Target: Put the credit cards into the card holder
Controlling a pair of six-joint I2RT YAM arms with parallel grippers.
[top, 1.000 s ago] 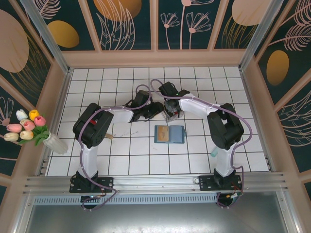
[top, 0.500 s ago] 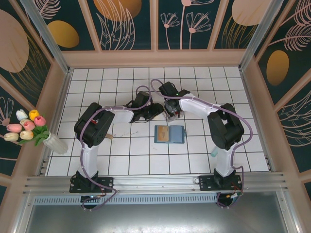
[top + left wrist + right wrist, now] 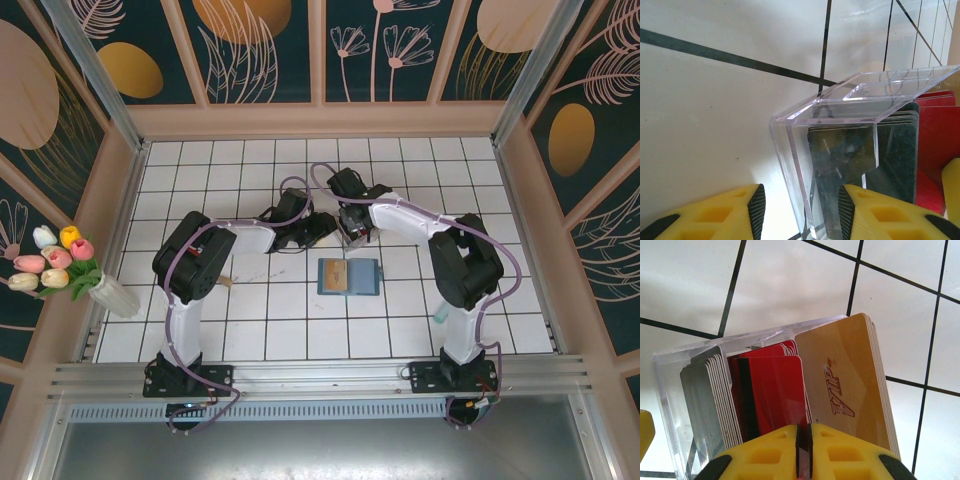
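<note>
The credit cards stand in a clear rack (image 3: 690, 352) in three stacks: grey-black ones (image 3: 705, 400), red ones (image 3: 771, 390) and tan VIP ones (image 3: 845, 380). My right gripper (image 3: 803, 445) is shut on the near edge of the front red card. My left gripper (image 3: 801, 210) is open, its jaws astride the rack's corner wall (image 3: 790, 160), with bare tile showing beside the left pad (image 3: 758, 210). In the top view both grippers meet at the rack (image 3: 352, 232), the left gripper (image 3: 322, 227) coming from the left. The teal card holder (image 3: 360, 277) lies open just in front, with a tan card (image 3: 334, 274) on it.
A vase of tulips (image 3: 60, 265) stands at the left edge of the white tiled table (image 3: 250, 330). Wooden walls close the table in on three sides. Both arms arch over the middle of the table.
The right gripper's jaws have closed onto the front red card. Both arms have hardly moved, and the left gripper's jaws stand as before.
</note>
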